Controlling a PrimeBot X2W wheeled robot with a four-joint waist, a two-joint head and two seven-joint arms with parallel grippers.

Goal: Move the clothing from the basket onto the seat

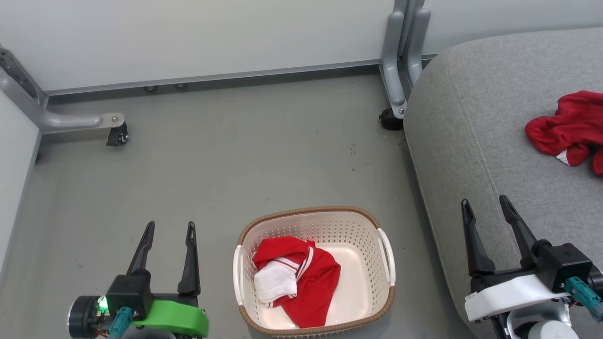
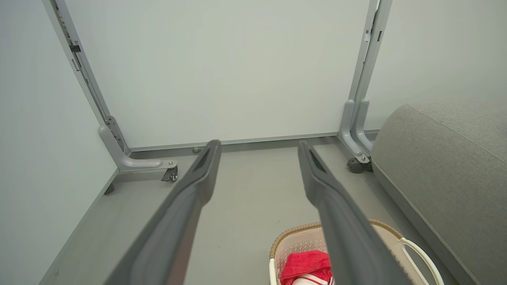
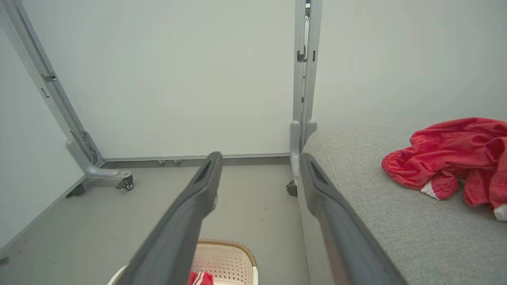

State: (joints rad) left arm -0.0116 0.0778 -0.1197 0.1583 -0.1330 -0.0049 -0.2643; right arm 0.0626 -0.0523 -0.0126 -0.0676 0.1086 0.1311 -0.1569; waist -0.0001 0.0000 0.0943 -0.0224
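One red garment (image 1: pixel 301 278) lay in the basket (image 1: pixel 306 209), the other garment (image 1: pixel 570 125) on the seat (image 1: pixel 471 141). The left gripper (image 1: pixel 170 226) and right gripper (image 1: pixel 485 201) hung empty, jaws apart. A shallow pinch could let the soft cloth slip back.

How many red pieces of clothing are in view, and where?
2. One red garment lies crumpled inside the basket on the floor; the other garment lies on the seat, at the right. Anything beneath the basket one would be hidden.
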